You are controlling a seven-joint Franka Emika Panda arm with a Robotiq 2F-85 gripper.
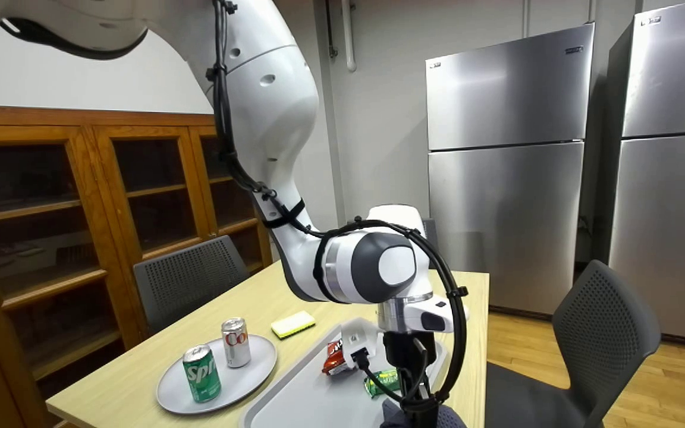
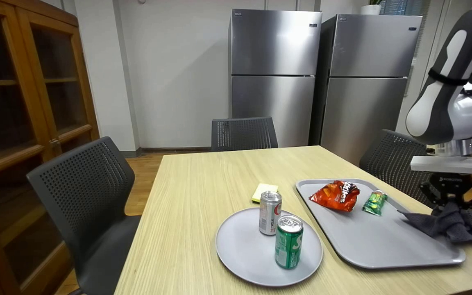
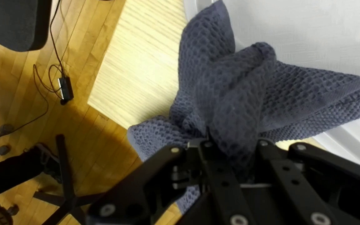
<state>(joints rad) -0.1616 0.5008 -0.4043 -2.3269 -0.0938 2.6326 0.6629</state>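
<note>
The gripper [image 3: 233,145] points downward and holds a grey-blue waffle-weave towel [image 3: 230,81]; its jaws stand close to each other, and a bunched fold of the towel is pinched between them. The towel is at the near right part of the grey tray [image 2: 387,241]: in the wrist view, some of it covers the raised rim of the tray, and another part lies above the bare wood of the surface [image 2: 203,176], close to its corner. How much of the towel really rests there, I cannot tell. Farther on the same tray there are a red Doritos bag [image 2: 336,196] and, just to the right of it, a green snack packet [image 2: 375,202]. Just to the left of the tray is a round grey plate [image 2: 240,250]. On it stand, upright and with a gap between them, a Sprite can [image 2: 289,246] on the near side and a silver Diet Coke can [image 2: 268,213] on the far side. Beyond the plate, a yellow sponge [image 2: 263,190] lies directly on the surface. In both exterior views, dark perforated chairs [image 2: 244,135] are placed around the surface, a glass-door wooden cabinet [image 2: 25,61] is at the left, and two stainless-steel refrigerators [image 2: 275,49] stand at the far side.
</note>
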